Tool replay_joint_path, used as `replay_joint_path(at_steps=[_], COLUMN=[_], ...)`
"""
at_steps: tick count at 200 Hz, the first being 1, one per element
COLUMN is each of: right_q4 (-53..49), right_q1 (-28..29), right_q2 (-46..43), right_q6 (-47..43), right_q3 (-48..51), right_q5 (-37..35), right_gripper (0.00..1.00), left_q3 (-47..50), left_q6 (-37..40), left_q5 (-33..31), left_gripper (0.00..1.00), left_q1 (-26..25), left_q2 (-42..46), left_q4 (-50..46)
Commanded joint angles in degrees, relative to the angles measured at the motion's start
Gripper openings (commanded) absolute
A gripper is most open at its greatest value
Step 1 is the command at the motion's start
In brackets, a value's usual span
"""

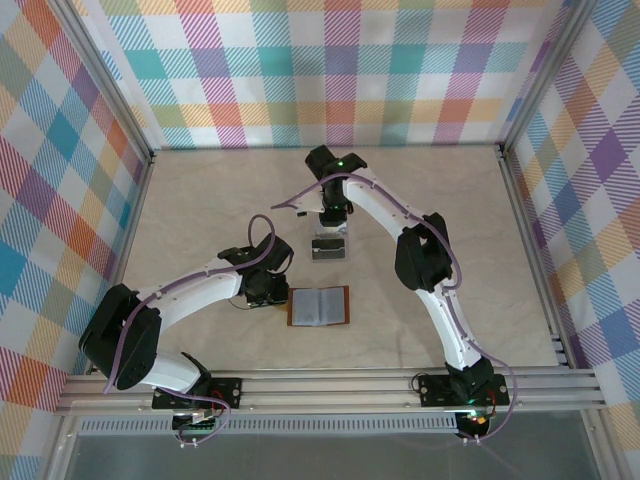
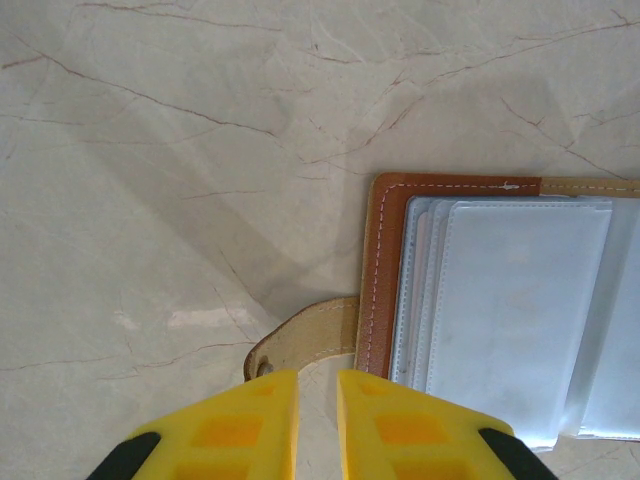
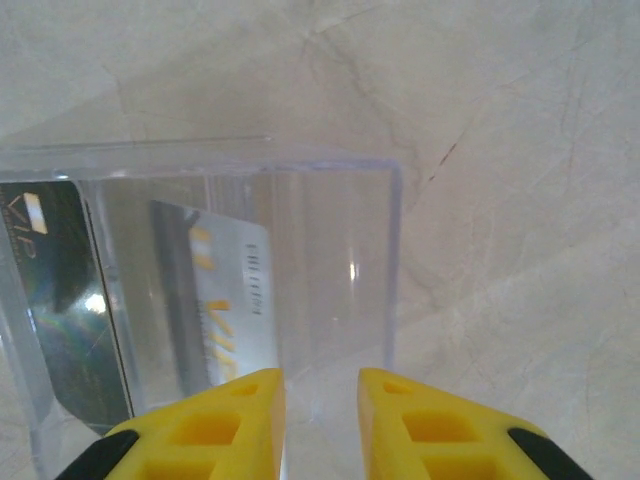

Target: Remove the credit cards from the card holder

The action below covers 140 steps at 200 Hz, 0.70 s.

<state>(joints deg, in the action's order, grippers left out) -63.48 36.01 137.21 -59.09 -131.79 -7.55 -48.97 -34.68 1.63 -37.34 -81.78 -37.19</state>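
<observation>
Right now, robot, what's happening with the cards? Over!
Left gripper barely open, empty, at wallet tab. Right gripper open, empty, at clear box. Dark card and silver card inside box. Nothing blocking.

You're looking at a small brown leather card holder (image 2: 380,270), matt, with pale stitching; its clear plastic sleeves (image 2: 510,300) look glossy. The beige veined tabletop (image 2: 150,200) is smooth and stone-like. The transparent plastic box (image 3: 335,250), dark plastic card (image 3: 60,310) and pale plastic card (image 3: 225,300) gleam.
</observation>
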Motion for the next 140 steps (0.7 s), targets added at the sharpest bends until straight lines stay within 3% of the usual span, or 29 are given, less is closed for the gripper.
replay_joint_path(at_steps=[1, 89, 140], right_q4=[2.0, 2.1, 5.5], right_q1=[-0.3, -0.3, -0.4], right_q2=[-2.6, -2.5, -7.4], right_q6=[0.8, 1.9, 5.7], right_q3=[-1.0, 3.3, 7.0], right_q5=[0.2, 2.1, 2.9], right_gripper=[0.29, 0.31, 0.32], left_q3=[0.0, -0.5, -0.6], left_q6=[0.2, 0.5, 0.7], left_q5=[0.2, 0.4, 0.5], left_gripper=[0.18, 0.18, 0.18], left_q1=[0.3, 0.3, 0.5], left_q2=[0.2, -0.4, -0.6], left_q4=[-0.2, -0.3, 0.4])
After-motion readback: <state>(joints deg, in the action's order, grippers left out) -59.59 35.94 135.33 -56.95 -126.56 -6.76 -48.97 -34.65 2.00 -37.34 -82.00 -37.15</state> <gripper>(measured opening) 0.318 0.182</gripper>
